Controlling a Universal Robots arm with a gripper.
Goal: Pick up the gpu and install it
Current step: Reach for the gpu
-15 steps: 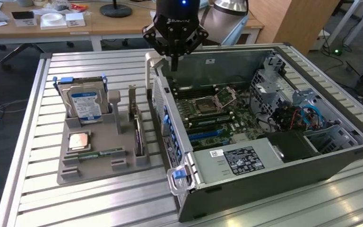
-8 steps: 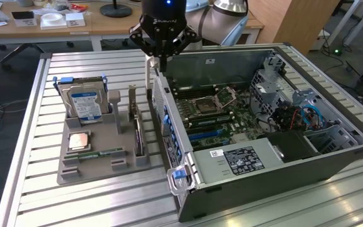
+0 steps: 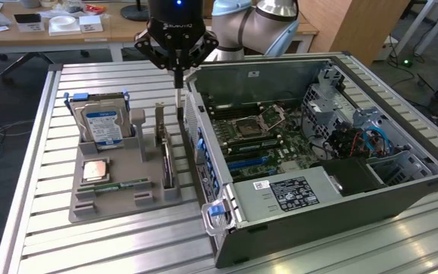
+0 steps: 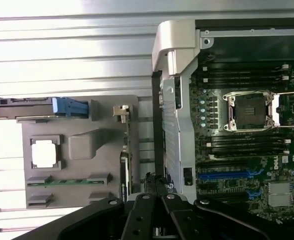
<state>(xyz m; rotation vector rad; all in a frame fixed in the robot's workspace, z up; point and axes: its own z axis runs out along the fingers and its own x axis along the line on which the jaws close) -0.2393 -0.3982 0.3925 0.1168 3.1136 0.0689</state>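
the gpu [image 3: 166,162] stands on edge in its tray [image 3: 120,201] (easy to pinch); the gripper [image 3: 178,103] hangs beside it, closed, holding nothing.

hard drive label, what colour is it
The hard drive label is blue and white; clearest in the exterior view.

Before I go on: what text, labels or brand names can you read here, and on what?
"ROBOTIQ": white letters on the body of the black pincer.
"DELL": white, on the green motherboard.
Too small to read: the blue-white label of the silver hard drive; the black label on the grey power-supply box.
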